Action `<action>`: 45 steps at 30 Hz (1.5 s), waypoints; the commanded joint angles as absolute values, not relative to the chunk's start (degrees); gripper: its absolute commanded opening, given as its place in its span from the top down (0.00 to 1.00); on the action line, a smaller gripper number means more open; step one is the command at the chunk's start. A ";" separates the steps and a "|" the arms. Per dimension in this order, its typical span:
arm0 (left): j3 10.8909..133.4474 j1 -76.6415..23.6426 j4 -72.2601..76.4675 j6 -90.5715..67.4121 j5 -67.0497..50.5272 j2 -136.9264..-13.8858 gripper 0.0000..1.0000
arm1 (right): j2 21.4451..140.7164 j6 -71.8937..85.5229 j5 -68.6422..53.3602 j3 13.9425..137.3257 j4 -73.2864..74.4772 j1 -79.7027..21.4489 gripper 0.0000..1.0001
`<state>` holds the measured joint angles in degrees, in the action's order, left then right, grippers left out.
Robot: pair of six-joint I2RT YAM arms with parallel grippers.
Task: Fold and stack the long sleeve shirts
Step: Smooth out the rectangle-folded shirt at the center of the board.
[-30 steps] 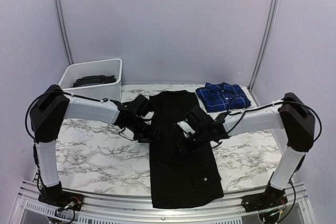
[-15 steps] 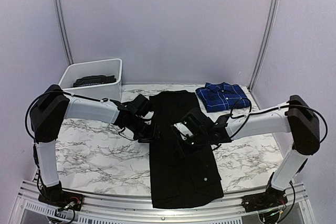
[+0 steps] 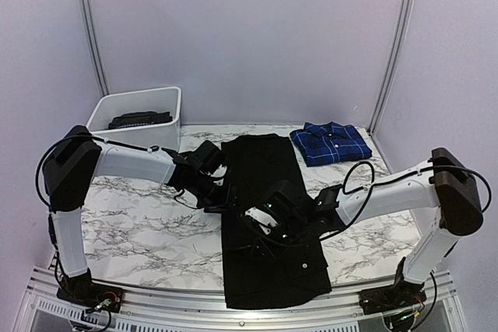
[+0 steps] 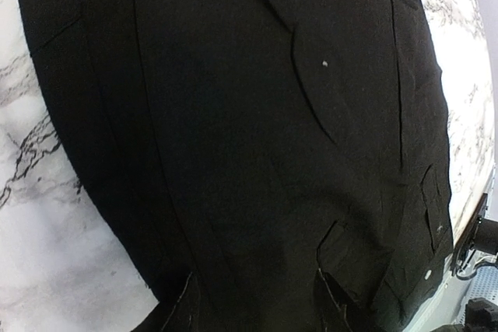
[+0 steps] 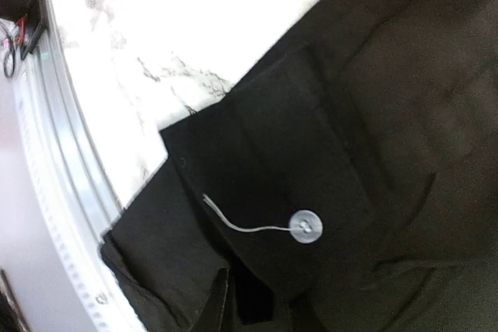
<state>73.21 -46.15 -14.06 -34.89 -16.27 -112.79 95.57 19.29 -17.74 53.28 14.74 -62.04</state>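
The black long sleeve shirt point(image 3: 264, 165) lies as a long strip down the middle of the table, reaching the near edge. The blue plaid shirt point(image 3: 331, 143) lies folded at the back right. My left gripper point(image 3: 220, 200) rests at the black shirt's left edge; in the left wrist view point(image 4: 257, 309) its fingers are spread apart over the black cloth point(image 4: 233, 114). My right gripper point(image 3: 261, 231) is low over the shirt's near half; in the right wrist view point(image 5: 253, 309) it looks nearly closed above a cuff with a white button point(image 5: 305, 226).
A white plastic bin point(image 3: 175, 114) with a dark garment point(image 3: 140, 120) inside stands at the back left. The marble table point(image 3: 140, 223) ends in a metal rail point(image 5: 54, 192) at the near edge. Purple walls close in the back and sides.
My right arm has reached left and nearer across the black shirt, its gripper moving from the shirt's middle toward its near half. The left arm and both shirts have not moved.
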 commanded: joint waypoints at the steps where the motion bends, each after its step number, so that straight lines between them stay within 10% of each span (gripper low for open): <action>1: 71.11 -46.55 -16.32 -33.82 -17.23 -108.97 0.49 | 93.59 18.16 -18.86 53.12 14.25 -62.67 0.74; 6: 68.75 -46.51 -16.98 -34.85 -14.74 -106.56 0.50 | 89.71 18.20 -15.10 54.76 17.82 -61.91 0.56; 14: 68.45 -42.48 -15.23 -38.84 -8.42 -106.60 0.52 | 90.64 21.11 -7.70 60.46 17.59 -46.29 0.58; 45: 132.17 -31.37 -20.15 -28.17 14.20 -152.57 0.49 | 120.40 15.34 -13.87 85.39 14.25 -27.60 0.55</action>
<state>129.34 -32.38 -18.31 -27.88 12.12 -150.04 118.61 15.99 -11.55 82.81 14.24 -27.27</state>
